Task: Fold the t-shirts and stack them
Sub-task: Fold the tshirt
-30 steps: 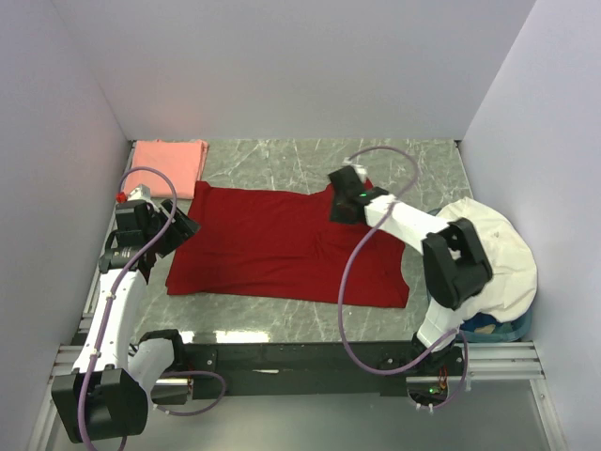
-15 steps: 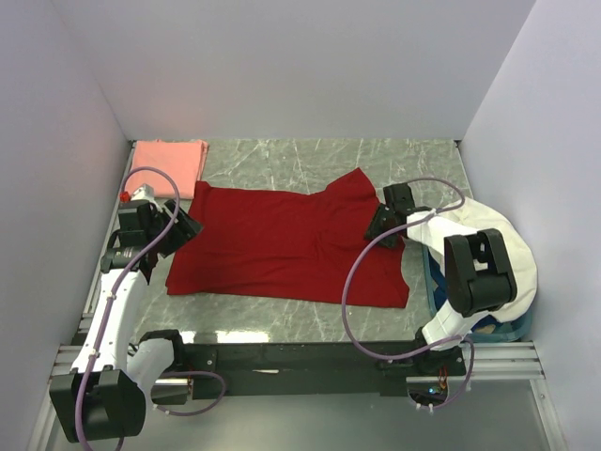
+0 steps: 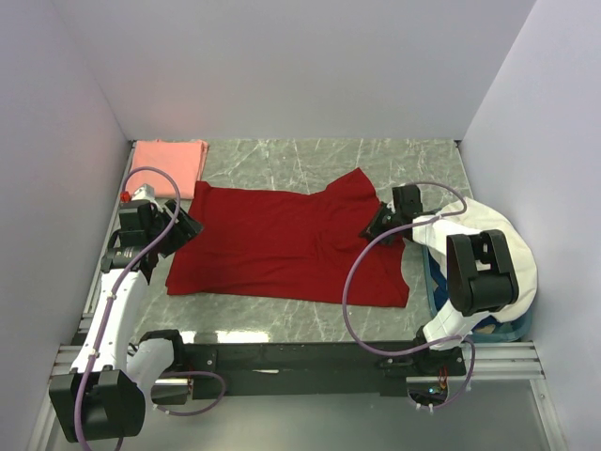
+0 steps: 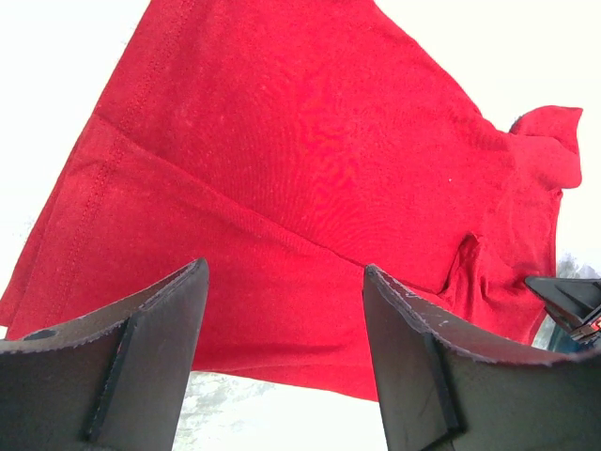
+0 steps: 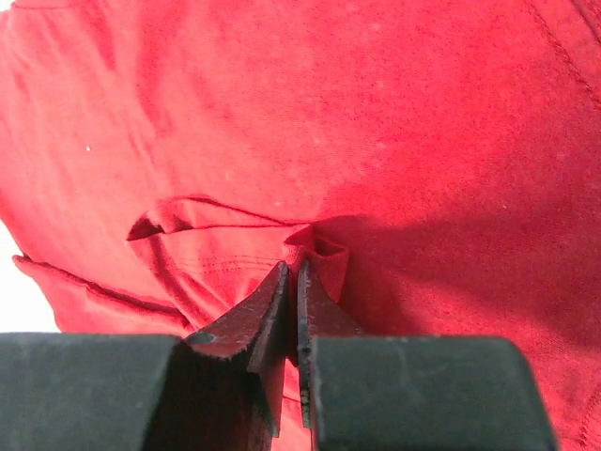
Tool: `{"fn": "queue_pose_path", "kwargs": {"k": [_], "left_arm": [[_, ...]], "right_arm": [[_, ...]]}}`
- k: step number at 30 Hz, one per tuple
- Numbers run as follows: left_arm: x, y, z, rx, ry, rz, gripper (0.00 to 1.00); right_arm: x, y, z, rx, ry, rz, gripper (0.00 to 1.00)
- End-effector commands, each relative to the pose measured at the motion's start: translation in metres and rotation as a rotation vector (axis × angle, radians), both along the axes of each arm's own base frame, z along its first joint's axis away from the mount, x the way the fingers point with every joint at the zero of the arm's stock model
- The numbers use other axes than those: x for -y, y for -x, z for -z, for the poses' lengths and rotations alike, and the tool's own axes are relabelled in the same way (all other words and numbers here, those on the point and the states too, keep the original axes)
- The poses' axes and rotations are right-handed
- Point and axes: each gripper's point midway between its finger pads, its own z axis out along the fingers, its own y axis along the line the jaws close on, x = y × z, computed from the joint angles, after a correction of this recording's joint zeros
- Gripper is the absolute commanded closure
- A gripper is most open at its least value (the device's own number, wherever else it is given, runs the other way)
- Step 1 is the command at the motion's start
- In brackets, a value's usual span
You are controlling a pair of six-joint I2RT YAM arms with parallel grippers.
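Marble table [image 3: 282,155]: far left, the pink shirt [image 3: 169,164] lies folded. By the left edge of the spread red shirt [image 3: 272,249] the left gripper [image 3: 186,228] hangs wide, empty. The right gripper [image 3: 377,225] pinches a pucker at its right side. Fold 1 of shirt 2 seems begun; next, lift that cloth leftward.
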Motion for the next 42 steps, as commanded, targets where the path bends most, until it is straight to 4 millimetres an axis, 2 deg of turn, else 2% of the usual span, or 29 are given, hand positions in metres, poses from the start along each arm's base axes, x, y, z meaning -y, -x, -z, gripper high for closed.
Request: {"fn": "queue_pose_path", "kwargs": {"k": [1,3,7,11,14,15,20,23,27,29,32,36,42], "left_arm": [[0.000,-0.001,-0.005,0.025,-0.018,0.009,0.28],[0.000,-0.001,-0.005,0.022,-0.017,0.010,0.28],[0.001,-0.002,-0.003,0.017,-0.014,0.013,0.28],[0.001,-0.002,-0.004,0.020,-0.015,0.013,0.28],[0.001,-0.002,-0.004,0.019,-0.015,0.013,0.28],[0.001,-0.001,-0.003,0.015,-0.013,0.012,0.28],[0.001,-0.002,-0.003,0.015,-0.014,0.012,0.28],[0.001,-0.002,-0.003,0.015,-0.014,0.014,0.28],[0.001,-0.002,-0.003,0.017,-0.016,0.013,0.28],[0.001,-0.001,-0.002,0.014,-0.018,0.012,0.28],[0.002,-0.001,-0.003,0.014,-0.018,0.016,0.28],[0.002,-0.002,-0.003,0.017,-0.017,0.016,0.28],[0.003,-0.002,-0.002,0.012,-0.016,0.020,0.28]], "right_arm": [[-0.006,-0.018,-0.034,0.124,-0.033,-0.020,0.90],[-0.002,-0.022,-0.042,0.164,0.003,-0.012,0.90],[0.010,-0.021,-0.045,0.192,0.086,0.016,0.91],[0.025,-0.013,-0.030,0.146,0.168,0.057,0.85],[0.034,-0.009,-0.017,0.103,0.216,0.081,0.72],[0.036,-0.008,-0.013,0.090,0.224,0.083,0.65],[0.043,-0.006,-0.018,0.093,0.295,0.109,0.56],[0.044,-0.007,-0.029,0.107,0.352,0.117,0.56],[0.035,-0.018,-0.056,0.172,0.457,0.131,0.59],[0.021,-0.020,-0.064,0.190,0.473,0.107,0.60],[0.013,-0.022,-0.057,0.176,0.488,0.093,0.63],[0.008,-0.021,-0.034,0.128,0.495,0.066,0.66],[0.008,-0.004,-0.010,0.074,0.479,0.047,0.70]]}}
